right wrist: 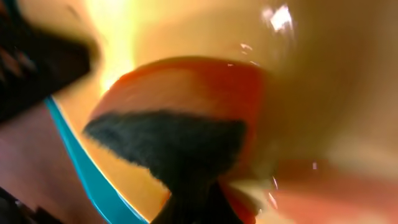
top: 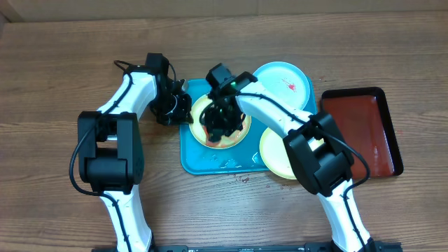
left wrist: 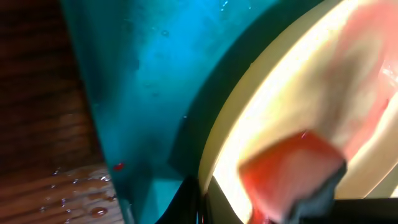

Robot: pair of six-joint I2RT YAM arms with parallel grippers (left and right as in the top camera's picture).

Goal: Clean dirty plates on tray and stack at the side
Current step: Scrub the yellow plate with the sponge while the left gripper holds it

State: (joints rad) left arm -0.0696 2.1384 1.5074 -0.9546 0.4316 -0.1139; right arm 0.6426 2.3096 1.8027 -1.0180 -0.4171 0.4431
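A pale yellow plate (top: 241, 134) with red smears lies on the teal tray (top: 203, 159). My right gripper (top: 222, 122) is down on this plate, shut on an orange sponge with a dark scouring side (right wrist: 186, 112). The sponge also shows in the left wrist view (left wrist: 292, 174). My left gripper (top: 183, 108) is at the tray's left edge, shut on that plate's rim (left wrist: 224, 143). A light cyan plate (top: 283, 80) with a red stain lies at the tray's far right. Another pale yellow plate (top: 274, 150) lies at the near right, partly under my right arm.
A dark red-brown tray (top: 360, 133) with a black rim stands to the right. Water drops and a red spot lie on the wooden table (left wrist: 81, 199) beside the teal tray's edge (left wrist: 143, 81). Wet streaks show on the teal tray's front.
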